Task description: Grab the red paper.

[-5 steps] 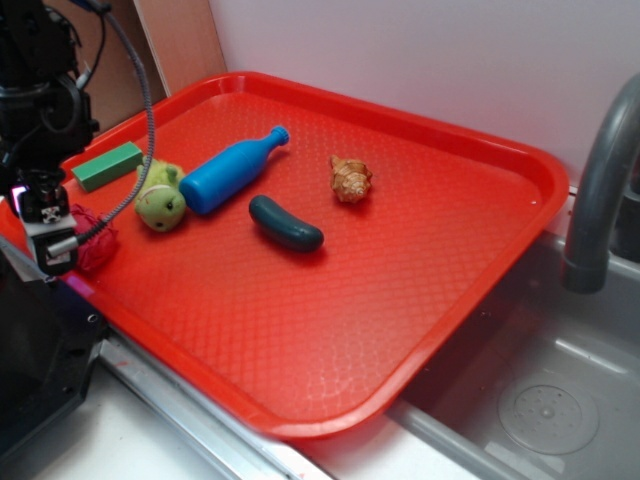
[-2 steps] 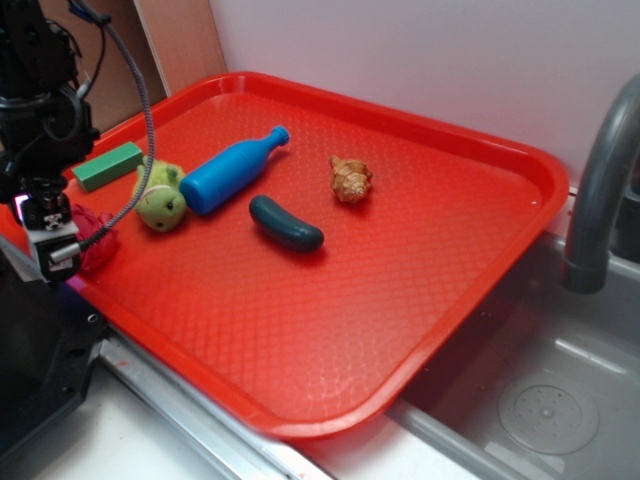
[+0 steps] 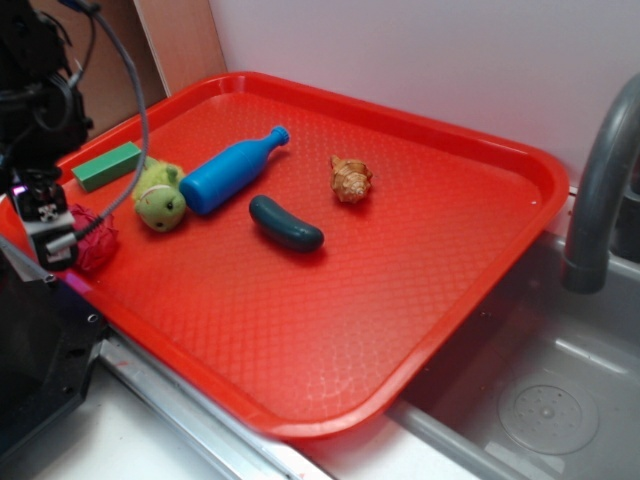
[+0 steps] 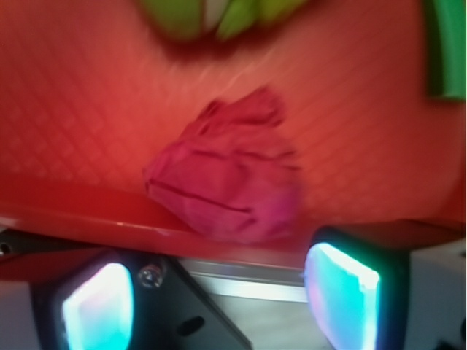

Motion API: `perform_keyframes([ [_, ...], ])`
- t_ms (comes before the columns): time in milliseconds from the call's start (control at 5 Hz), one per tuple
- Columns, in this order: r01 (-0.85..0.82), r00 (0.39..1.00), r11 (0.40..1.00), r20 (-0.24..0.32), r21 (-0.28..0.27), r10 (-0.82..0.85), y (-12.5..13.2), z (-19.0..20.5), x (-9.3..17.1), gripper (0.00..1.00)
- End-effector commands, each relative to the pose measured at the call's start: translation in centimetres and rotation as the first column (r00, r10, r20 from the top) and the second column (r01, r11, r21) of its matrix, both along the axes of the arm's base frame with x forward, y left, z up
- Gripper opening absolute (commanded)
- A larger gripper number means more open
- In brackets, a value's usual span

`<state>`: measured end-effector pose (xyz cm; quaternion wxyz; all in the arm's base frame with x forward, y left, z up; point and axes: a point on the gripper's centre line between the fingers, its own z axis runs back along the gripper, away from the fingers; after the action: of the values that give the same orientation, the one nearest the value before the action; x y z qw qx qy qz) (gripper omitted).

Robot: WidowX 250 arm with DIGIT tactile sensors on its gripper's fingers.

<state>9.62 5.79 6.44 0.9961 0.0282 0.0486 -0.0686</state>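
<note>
Red paper sits at tray left edge, beside green plush ball. Hand spread wide, empty, paper ahead of fingers. Judgement: centre over the paper, drop low, clear tray rim, then close.

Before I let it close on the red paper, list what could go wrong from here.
1. The red paper lies right against the tray's near rim; the open gripper seems to sit over that rim, so descending fingers may hit it.
2. The paper looks ahead of the fingers, so closing now could miss.
3. The green plush ball lies close; overshoot may nudge it.
</note>
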Motion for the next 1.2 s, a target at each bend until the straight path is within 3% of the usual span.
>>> perform_keyframes([
  [0,0.033,0.998,0.999,0.046,0.03,-0.034,0.5,0.6,0.9,1.0],
  [400,0.154,0.985,0.987,0.08,-0.046,-0.15,0.5,-3.1,3.0,1.0],
  [600,0.163,0.986,0.983,0.043,-0.088,-0.16,-0.2,-5.1,3.0,1.0],
  [800,0.148,0.989,0.985,0.038,-0.091,-0.145,-0.6,-5.2,2.7,0.0],
  [1000,0.086,0.996,0.992,0.019,-0.089,-0.085,-1.0,-2.6,3.1,0.0],
])
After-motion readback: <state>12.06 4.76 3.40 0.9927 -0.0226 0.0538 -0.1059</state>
